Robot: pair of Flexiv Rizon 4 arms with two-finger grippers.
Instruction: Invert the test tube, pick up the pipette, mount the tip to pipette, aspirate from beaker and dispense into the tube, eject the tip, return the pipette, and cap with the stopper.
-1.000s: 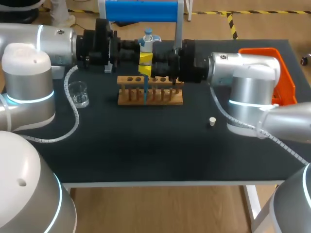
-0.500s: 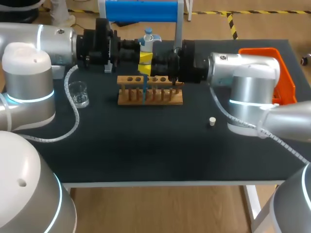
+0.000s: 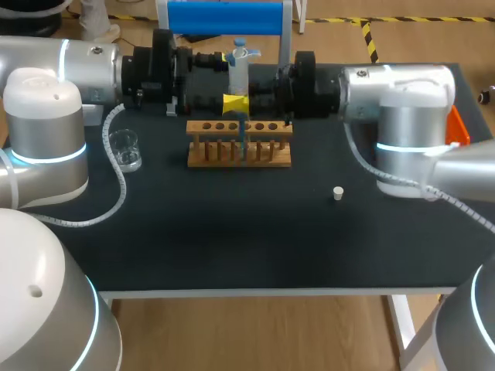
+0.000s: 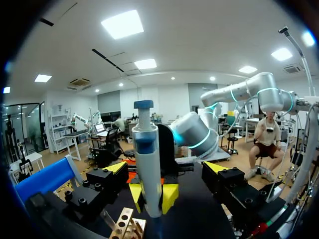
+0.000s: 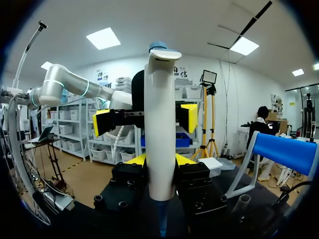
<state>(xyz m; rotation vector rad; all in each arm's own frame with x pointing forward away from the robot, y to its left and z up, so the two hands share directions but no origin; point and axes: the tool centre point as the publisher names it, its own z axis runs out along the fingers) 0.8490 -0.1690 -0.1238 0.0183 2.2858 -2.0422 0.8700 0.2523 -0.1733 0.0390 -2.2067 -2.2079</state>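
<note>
The white pipette (image 3: 238, 71) with a blue knob stands upright above the wooden tube rack (image 3: 267, 154). Its blue tip (image 3: 242, 137) hangs down over the rack's holes. My right gripper (image 3: 236, 103) is shut on the pipette's body; in the right wrist view the pipette (image 5: 160, 124) rises from between the right gripper (image 5: 159, 160). My left gripper (image 3: 224, 77) is open, its fingers standing wide on either side of the pipette (image 4: 147, 164) without touching it; the left gripper (image 4: 166, 168) shows both tips apart. The glass beaker (image 3: 125, 149) and the white stopper (image 3: 338, 192) rest on the table.
A blue-topped stand (image 3: 224, 17) rises at the table's back edge behind both grippers. An orange bin (image 3: 458, 124) sits at the back right, mostly hidden by my right arm. The beaker is left of the rack, the stopper to its front right.
My right gripper closed on the pipette, then my left gripper let go and opened wide. The pipette and its tip shifted slightly to the right along the rack.
</note>
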